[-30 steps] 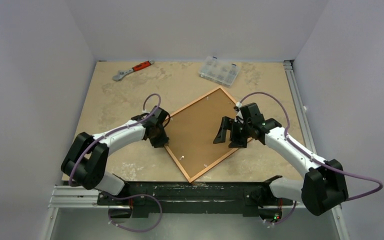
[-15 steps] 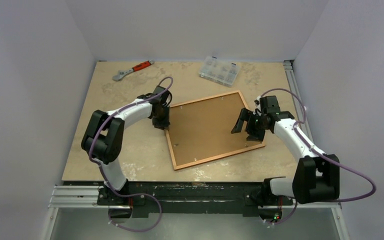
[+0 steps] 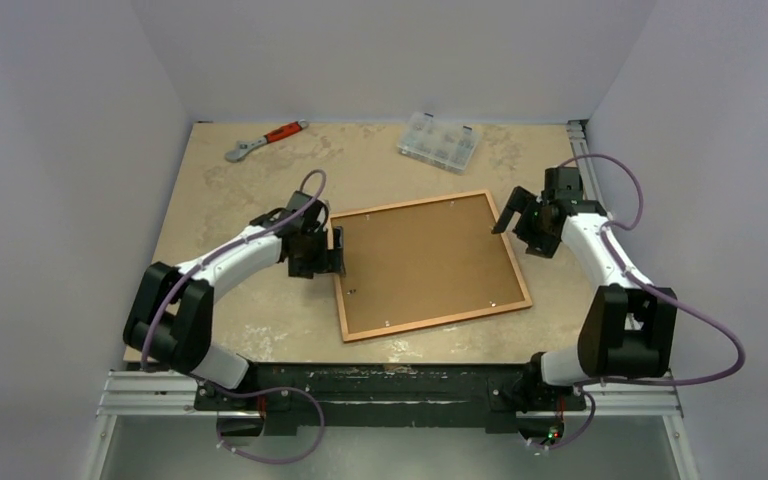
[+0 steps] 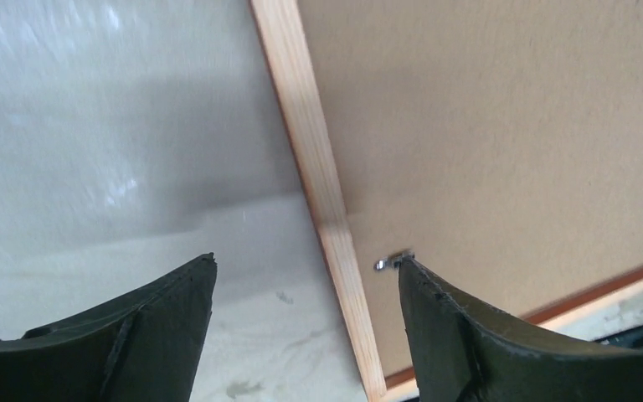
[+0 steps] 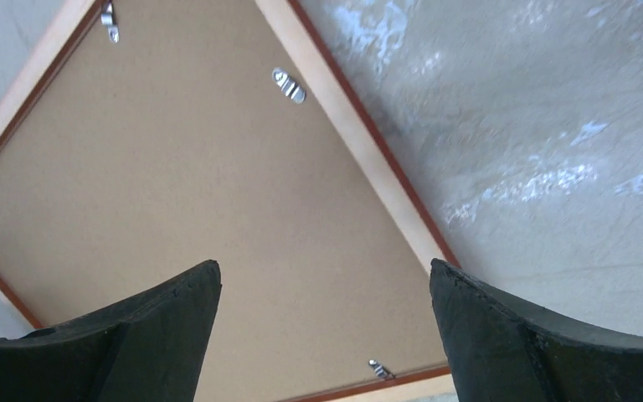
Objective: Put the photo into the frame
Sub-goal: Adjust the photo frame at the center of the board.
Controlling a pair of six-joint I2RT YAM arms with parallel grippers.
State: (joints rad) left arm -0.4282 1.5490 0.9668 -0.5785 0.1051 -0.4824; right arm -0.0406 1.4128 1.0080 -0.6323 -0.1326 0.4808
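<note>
Frame between left claw and right claw

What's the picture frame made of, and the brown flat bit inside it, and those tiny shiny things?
The frame looks like pale bare wood: faint grain shows, with a red-orange edge. The brown board inside looks like pressed fibreboard or thick card, matte and speckled, hard to say which. The little clips look like metal, as they gleam silver.
</note>
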